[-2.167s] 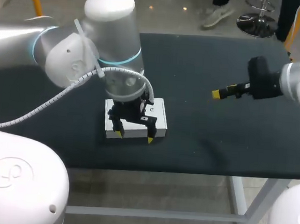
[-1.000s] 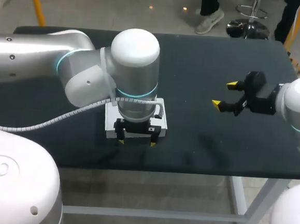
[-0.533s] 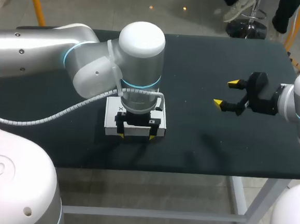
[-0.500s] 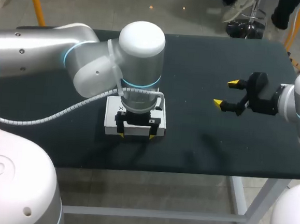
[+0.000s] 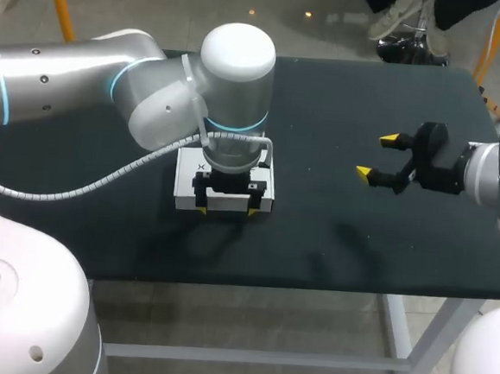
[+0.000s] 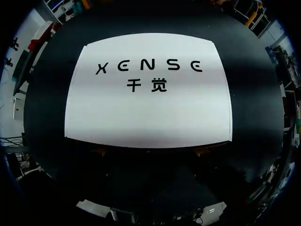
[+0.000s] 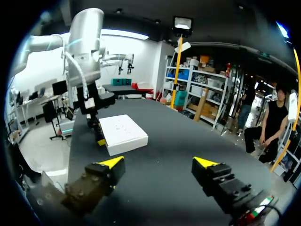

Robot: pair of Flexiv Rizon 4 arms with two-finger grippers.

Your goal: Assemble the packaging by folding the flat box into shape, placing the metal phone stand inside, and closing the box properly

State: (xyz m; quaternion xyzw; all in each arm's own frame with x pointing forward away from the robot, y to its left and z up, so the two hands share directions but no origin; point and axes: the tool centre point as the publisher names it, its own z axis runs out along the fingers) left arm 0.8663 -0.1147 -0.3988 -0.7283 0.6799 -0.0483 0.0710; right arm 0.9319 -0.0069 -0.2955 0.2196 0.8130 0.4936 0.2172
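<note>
**White box under left gripper; right gripper wide, off to the side**

Head view: the white box (image 5: 186,180) lies left of centre on the table (image 5: 343,99), well clear of every edge. The left gripper (image 5: 226,209) is at its near edge, fingers spread and not clamping. The right gripper (image 5: 377,155) is at right, wide open, with bare table between.

Left wrist: the box top (image 6: 148,89) sits just ahead of the fingers.

Right wrist: the box (image 7: 123,133) is ahead of the spread gripper (image 7: 158,163), well apart.

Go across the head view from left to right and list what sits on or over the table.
White flat rectangular cardboard box → right arm's black gripper, its yellow-tipped jaws open. The left gripper overlaps the box, so it gets no separate place in the order.
</note>
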